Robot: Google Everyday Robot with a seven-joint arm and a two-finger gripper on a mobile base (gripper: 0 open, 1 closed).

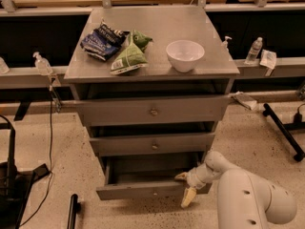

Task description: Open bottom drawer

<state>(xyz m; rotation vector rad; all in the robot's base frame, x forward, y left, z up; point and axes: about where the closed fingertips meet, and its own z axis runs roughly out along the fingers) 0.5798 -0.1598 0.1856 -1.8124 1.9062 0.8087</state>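
Hand (185, 187), fingers (188, 197) apart, at right end of pulled-out bottom drawer (138, 191).

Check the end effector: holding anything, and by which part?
Holding nothing. The end effector sits at the right end of the front panel of the bottom drawer; its fingers are apart.

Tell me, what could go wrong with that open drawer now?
The end effector is at the right end of the bottom drawer, not the middle, so more pulling might twist and jam it. The drawer sticks far out, so a harder pull might tip it or pull it free. A jolt could also shake the bowl on top.
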